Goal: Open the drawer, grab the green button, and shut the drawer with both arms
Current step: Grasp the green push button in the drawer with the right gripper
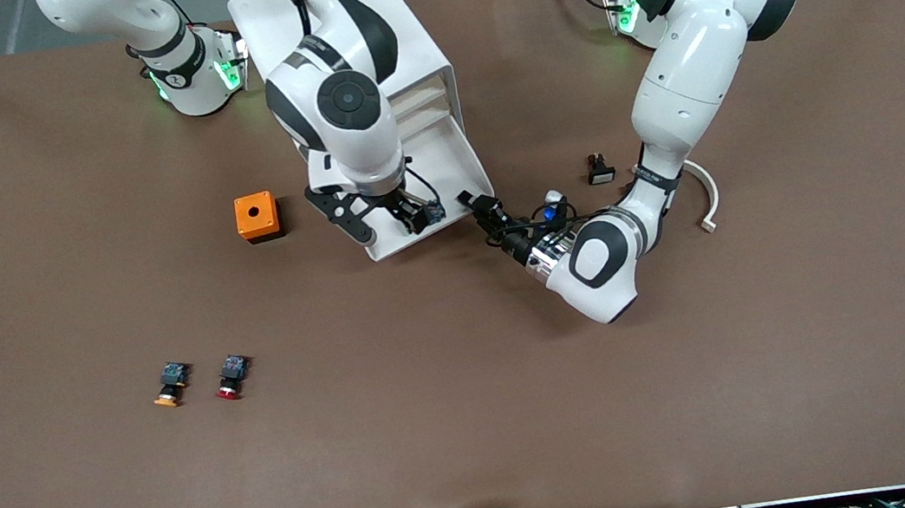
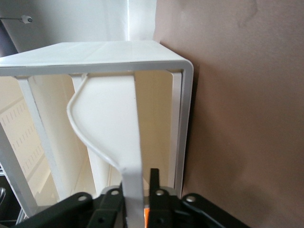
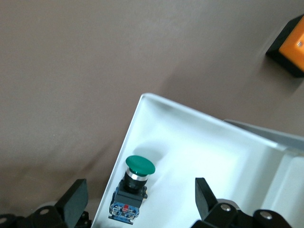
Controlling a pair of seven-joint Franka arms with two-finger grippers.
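The white cabinet (image 1: 426, 52) stands at the back of the table with its drawer (image 1: 449, 158) pulled out toward the front camera. The green-capped button (image 3: 135, 183) lies on its side in the drawer (image 3: 204, 147), near the front corner; in the front view only a bit of its blue body (image 1: 435, 211) shows. My right gripper (image 1: 415, 217) is open over the drawer, its fingers (image 3: 76, 199) either side of the button without touching it. My left gripper (image 1: 477, 207) is opening to let go of the drawer's front edge (image 2: 135, 142) at the corner toward the left arm's end.
An orange box (image 1: 257, 217) sits beside the drawer toward the right arm's end. A yellow-orange-capped button (image 1: 170, 385) and a red-capped button (image 1: 231, 377) lie nearer the front camera. A small black-and-white part (image 1: 600, 171) and a white curved strip (image 1: 707, 198) lie by the left arm.
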